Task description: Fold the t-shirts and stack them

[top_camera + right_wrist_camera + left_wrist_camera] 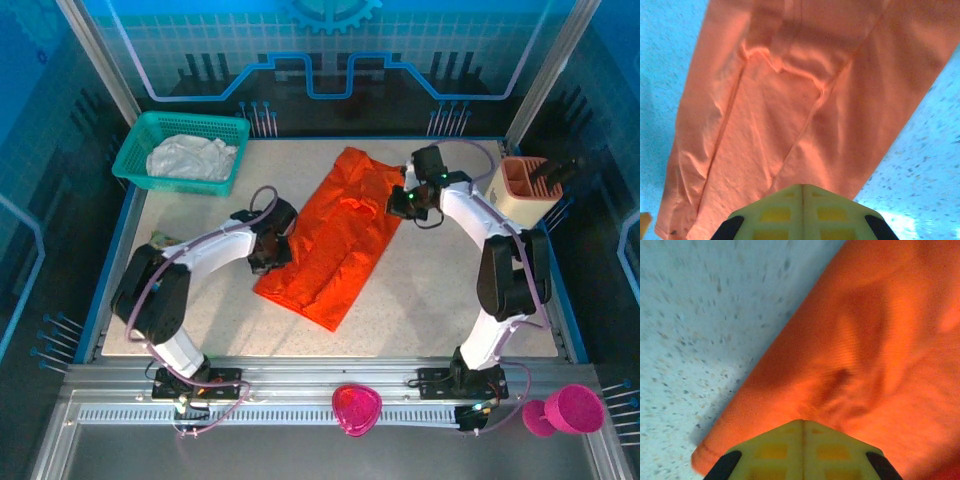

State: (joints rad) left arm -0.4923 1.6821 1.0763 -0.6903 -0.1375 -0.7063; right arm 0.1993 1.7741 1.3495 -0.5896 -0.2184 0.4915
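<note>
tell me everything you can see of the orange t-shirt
The orange t-shirt is plain, soft knit cloth, folded into a long strip lying flat and diagonal on the speckled table, far end rumpled. The shut left claw sits at its left edge, the shut right claw at its far right edge; any pinch is unclear.

Top view: a basket [135, 150] is set at upper left of the table [200, 310], w/ one t-shirt [190, 157] lying in it. A second t-shirt [340, 245] is laid on the table at centre frame, slanted from upper right to lower left. The left gripper [270, 250] is placed at its left edge, the right gripper [405, 205] at its upper-right edge. A caddy [520, 195] is stood at the table's right edge, upper right of frame. Below the table, a bowl [356, 408] is seen at bottom centre & a cup [573, 408] at bottom right.
</note>
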